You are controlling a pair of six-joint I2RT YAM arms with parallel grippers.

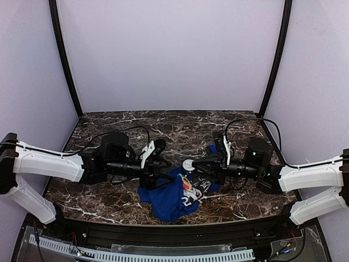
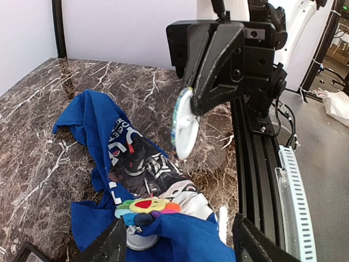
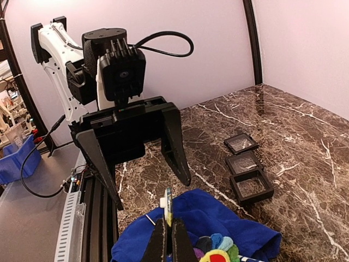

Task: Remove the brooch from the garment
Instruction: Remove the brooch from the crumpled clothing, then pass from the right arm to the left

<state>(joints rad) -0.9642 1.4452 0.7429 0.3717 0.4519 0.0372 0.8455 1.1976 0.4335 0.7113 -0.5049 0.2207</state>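
Observation:
The garment (image 1: 166, 202) is a blue cloth with a printed picture, lying crumpled at the front middle of the table (image 2: 87, 120) (image 3: 218, 218). The brooch (image 2: 147, 206), a small rainbow flower with a yellow and red centre, rests on the cloth (image 1: 188, 184) (image 3: 218, 252); a blue fold covers its lower edge. My left gripper (image 2: 180, 240) is open, its fingers in the air, clear of the brooch. My right gripper (image 3: 169, 221) is shut on a thin round disc (image 3: 168, 202) with a white back and coloured rim, held just above the cloth (image 2: 184, 128) (image 1: 188, 164).
Three small dark square trays (image 3: 244, 162) lie in a row on the marble beyond the cloth. A grey round piece (image 2: 136, 239) shows under the flower. A black rail (image 2: 256, 164) runs along the table's near edge. Both arms meet over the cloth.

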